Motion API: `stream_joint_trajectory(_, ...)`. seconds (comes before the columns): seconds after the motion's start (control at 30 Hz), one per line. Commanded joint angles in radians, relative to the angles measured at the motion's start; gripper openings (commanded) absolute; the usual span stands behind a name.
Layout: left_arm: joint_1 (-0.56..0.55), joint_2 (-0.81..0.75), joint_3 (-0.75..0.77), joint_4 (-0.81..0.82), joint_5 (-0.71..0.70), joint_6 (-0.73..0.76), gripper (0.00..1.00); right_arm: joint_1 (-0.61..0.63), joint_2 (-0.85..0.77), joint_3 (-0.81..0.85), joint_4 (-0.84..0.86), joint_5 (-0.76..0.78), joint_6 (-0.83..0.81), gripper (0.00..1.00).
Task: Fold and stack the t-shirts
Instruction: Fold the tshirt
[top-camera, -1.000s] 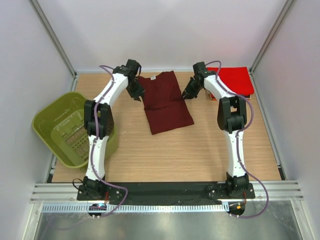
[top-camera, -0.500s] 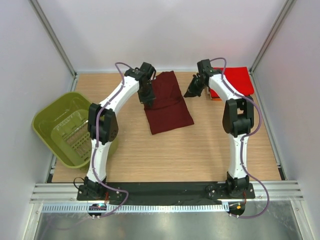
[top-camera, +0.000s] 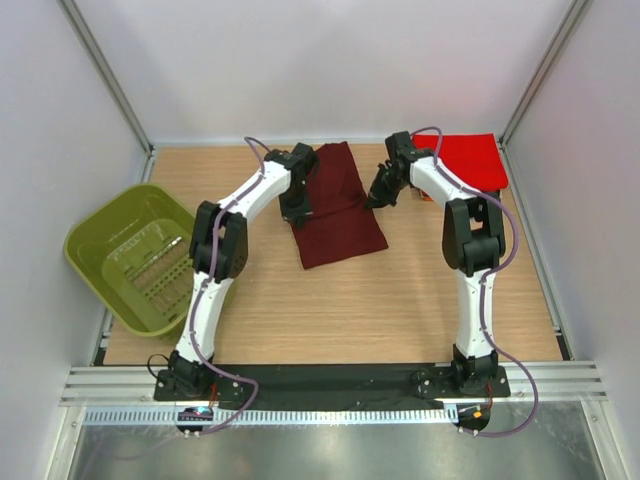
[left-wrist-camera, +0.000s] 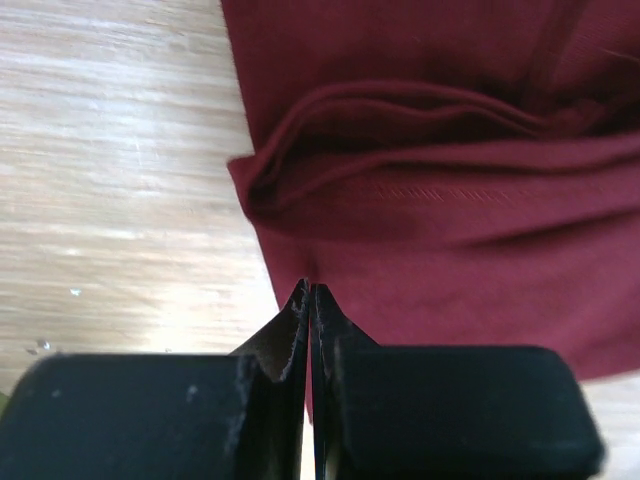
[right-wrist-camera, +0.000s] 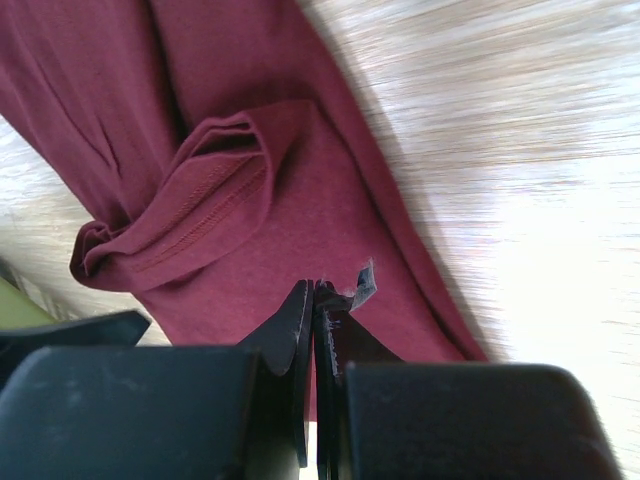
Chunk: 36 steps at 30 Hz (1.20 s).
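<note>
— Cloth texture?
— Soft maroon t-shirt (top-camera: 335, 205), folded into a long strip with rumpled sleeve folds, upper centre on the wooden table (top-camera: 400, 300); a red t-shirt (top-camera: 470, 160) lies folded at upper right.
— Claws?
— Both shut: left gripper (left-wrist-camera: 310, 292) at the shirt's left edge, holding nothing; right gripper (right-wrist-camera: 315, 290) empty near the right edge. Both arms stretch forward, wrists bent down.

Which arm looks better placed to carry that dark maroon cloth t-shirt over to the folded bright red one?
Probably right: the right gripper is empty above the dark maroon cloth t-shirt at the edge nearest the folded bright red t-shirt; the left gripper is empty near the opposite edge.
</note>
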Motion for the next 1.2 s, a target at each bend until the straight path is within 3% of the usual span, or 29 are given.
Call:
stream_joint_trajectory(0.0,0.002,0.040,0.057,0.004,-0.072,0.010,0.00,0.005,-0.038,0.013,0.032,0.006,0.004,0.05)
stream_joint_trajectory(0.27,0.049,0.146,0.270,-0.008,-0.132,-0.032,0.00,0.011,-0.027,0.012,0.045,0.014,-0.014,0.08)
stream_joint_trajectory(0.57,0.109,0.077,0.216,0.136,-0.076,-0.109,0.00,0.020,0.028,0.036,0.078,0.000,-0.052,0.11)
stream_joint_trajectory(0.8,0.112,0.030,0.239,0.139,-0.034,-0.088,0.01,0.026,0.097,0.110,0.085,-0.040,-0.032,0.14)
stream_joint_trajectory(1.0,0.108,-0.066,0.220,0.132,0.108,-0.059,0.06,0.011,0.027,0.161,-0.051,-0.032,-0.138,0.27)
stream_joint_trajectory(1.17,0.072,-0.184,0.163,0.069,0.138,-0.011,0.11,-0.004,-0.074,0.035,-0.149,-0.051,-0.259,0.36)
